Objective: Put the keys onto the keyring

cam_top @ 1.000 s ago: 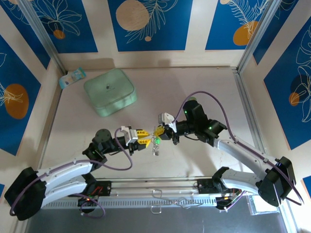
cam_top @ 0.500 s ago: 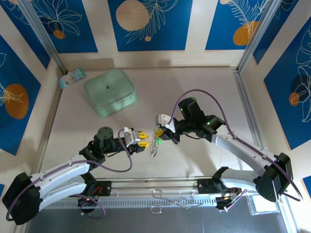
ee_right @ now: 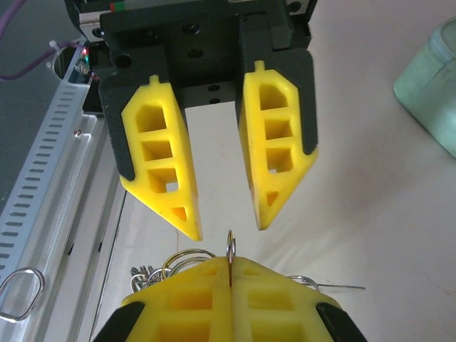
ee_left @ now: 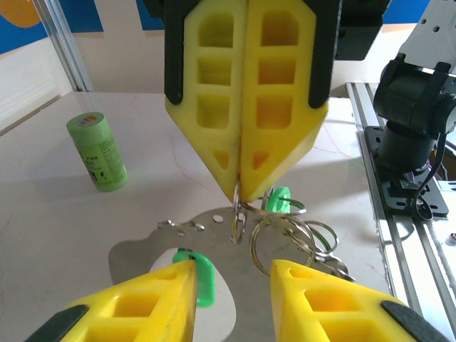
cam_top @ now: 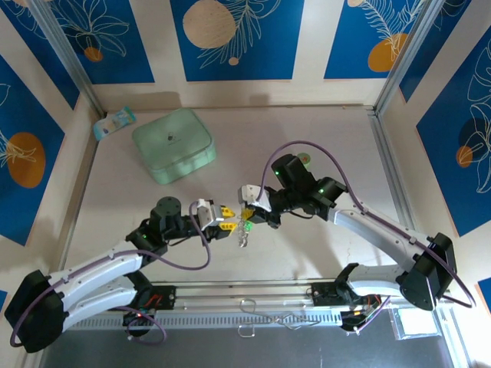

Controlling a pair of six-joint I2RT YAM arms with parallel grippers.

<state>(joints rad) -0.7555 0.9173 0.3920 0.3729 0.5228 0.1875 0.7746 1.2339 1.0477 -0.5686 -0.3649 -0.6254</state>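
Right gripper (ee_left: 239, 192) clamped on thin silvery wire keyring (ee_left: 299, 231); green plastic-headed keys (ee_left: 204, 274) near it. Left gripper (ee_left: 233, 269): hollow-celled yellow fingers (ee_left: 142, 313) parted, empty.

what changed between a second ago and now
The right arm swung a little to its left, carrying the keyring with it. The left arm only shifted slightly. Nothing was taken hold of or let go. Unchanged: the right fingers stay shut on a ring of the keyring, the left fingers stay apart and empty facing it, and the mint-green box has not moved.
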